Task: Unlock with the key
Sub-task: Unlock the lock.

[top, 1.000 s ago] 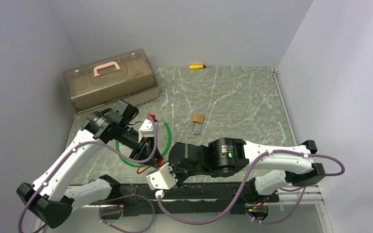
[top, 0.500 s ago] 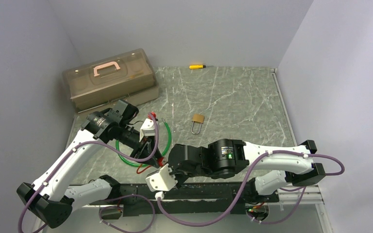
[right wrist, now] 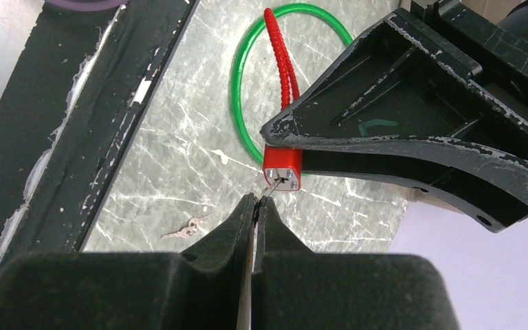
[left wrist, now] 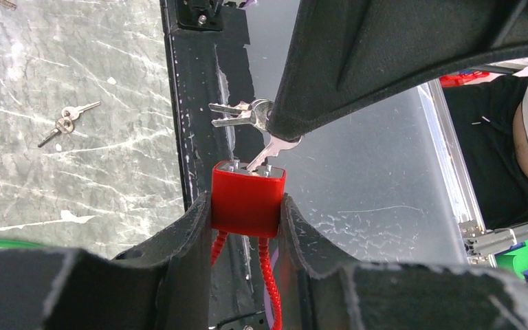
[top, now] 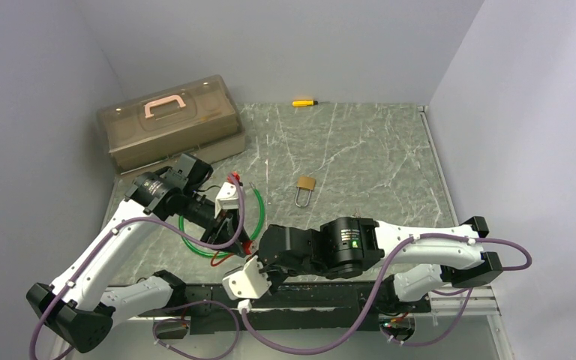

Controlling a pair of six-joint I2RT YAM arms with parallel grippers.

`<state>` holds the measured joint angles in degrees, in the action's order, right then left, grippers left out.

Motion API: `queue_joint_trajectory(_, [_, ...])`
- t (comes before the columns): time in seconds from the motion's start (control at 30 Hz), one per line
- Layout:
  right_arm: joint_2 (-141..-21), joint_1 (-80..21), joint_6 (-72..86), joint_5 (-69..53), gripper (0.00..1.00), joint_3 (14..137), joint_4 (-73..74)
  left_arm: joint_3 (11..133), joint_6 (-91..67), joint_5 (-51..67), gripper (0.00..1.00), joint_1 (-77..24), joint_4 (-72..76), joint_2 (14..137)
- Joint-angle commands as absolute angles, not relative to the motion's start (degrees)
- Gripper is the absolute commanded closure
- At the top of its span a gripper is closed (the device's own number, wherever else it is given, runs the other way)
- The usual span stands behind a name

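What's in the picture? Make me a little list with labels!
left end effector: closed on the red lock
right end effector: closed on the key
key tip: at the red lock's keyhole
lying on the table: brass padlock, spare keys
unlocked yet: cannot tell

Toolbox [top: 169, 124] back-L, padlock [top: 306, 184] mid-table, green loop [top: 260, 204] near-L.
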<state>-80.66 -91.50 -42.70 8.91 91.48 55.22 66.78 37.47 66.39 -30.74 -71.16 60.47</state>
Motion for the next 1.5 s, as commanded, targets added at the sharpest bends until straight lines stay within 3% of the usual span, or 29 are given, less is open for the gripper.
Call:
queue_joint_trajectory(0.0, [-79.3,-91.8,-42.5,8.9,1.0,90.2,52.0,68.4,44.6,74.1,1.0,-30.2,-73.9,58.6])
queue_joint_trajectory(0.87, [-77.1,-90.7,-44.8,7.1,1.0,87.9,47.1,70.0,55.4,77.1,1.0,-30.0,-82.1,59.2])
queue_joint_trajectory(1.47, [-76.0,-89.9,-46.4,7.5,1.0,86.9,41.2,68.9,54.7,76.0,1.0,-30.2,-81.1,59.2])
